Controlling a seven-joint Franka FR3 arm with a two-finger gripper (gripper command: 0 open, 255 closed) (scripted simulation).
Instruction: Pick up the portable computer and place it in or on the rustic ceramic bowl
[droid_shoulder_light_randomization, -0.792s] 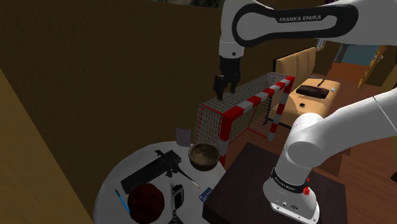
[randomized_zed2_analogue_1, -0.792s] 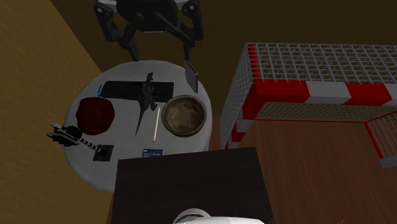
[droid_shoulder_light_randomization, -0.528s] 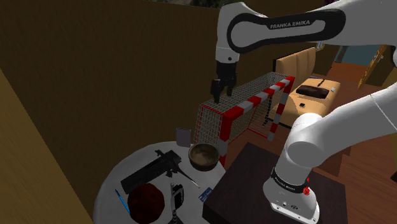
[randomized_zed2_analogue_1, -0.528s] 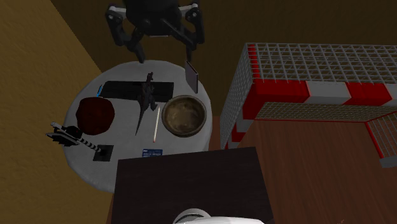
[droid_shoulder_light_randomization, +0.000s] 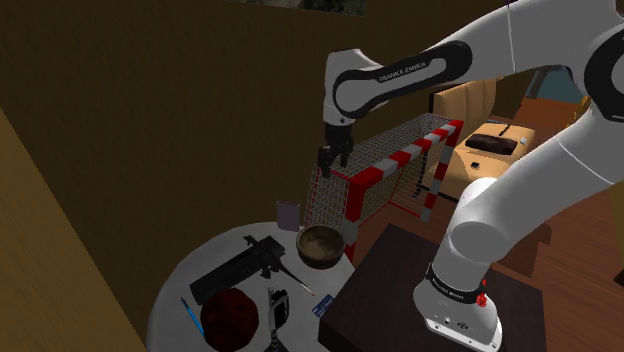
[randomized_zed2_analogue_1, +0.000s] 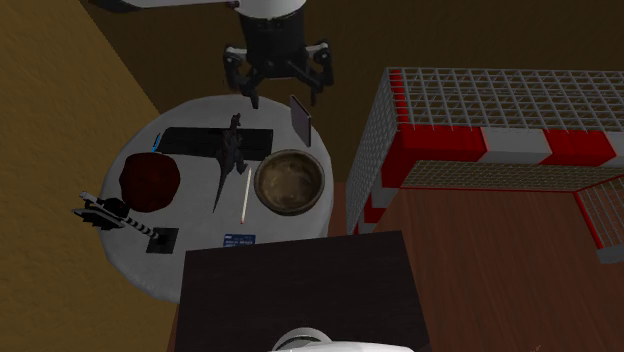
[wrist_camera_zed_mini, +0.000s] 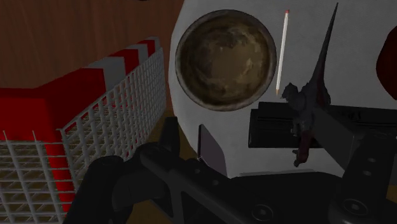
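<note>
Mia: Where is the laptop (randomized_zed2_analogue_1: 300, 121)?

Ben: It is on the round white table (randomized_zed2_analogue_1: 195, 218). It is small and grey, and it stands up on its edge, near the table's rim.

Mia: Is it in the bowl (randomized_zed2_analogue_1: 288, 183)?

Ben: No. The bowl is brown and round, with nothing in it. The laptop stands just beside it, on the side away from the dark stand (randomized_zed2_analogue_1: 300, 290).

Mia: And the gripper (randomized_zed2_analogue_1: 281, 95)?

Ben: It hangs in the air over that side of the table. In the shoulder view it is high up, well above the laptop, in front of a corner of the red-and-white goal (randomized_zed2_analogue_1: 480, 130).

Mia: Are its fingers holding something?

Ben: No. They are spread wide apart, with nothing clasped in them. In the wrist view the laptop shows between the two black fingers, but they do not touch it.

Mia: What else is on the table?

Ben: A long flat black slab (randomized_zed2_analogue_1: 190, 142) with a little dark toy animal (randomized_zed2_analogue_1: 234, 148) on it, and a dark red lump (randomized_zed2_analogue_1: 149, 180). There is a pencil (randomized_zed2_analogue_1: 245, 200) too. It lies just beside the bowl.

Mia: And the goal?

Ben: It stands next to the table, on the second exterior view's right.
</note>
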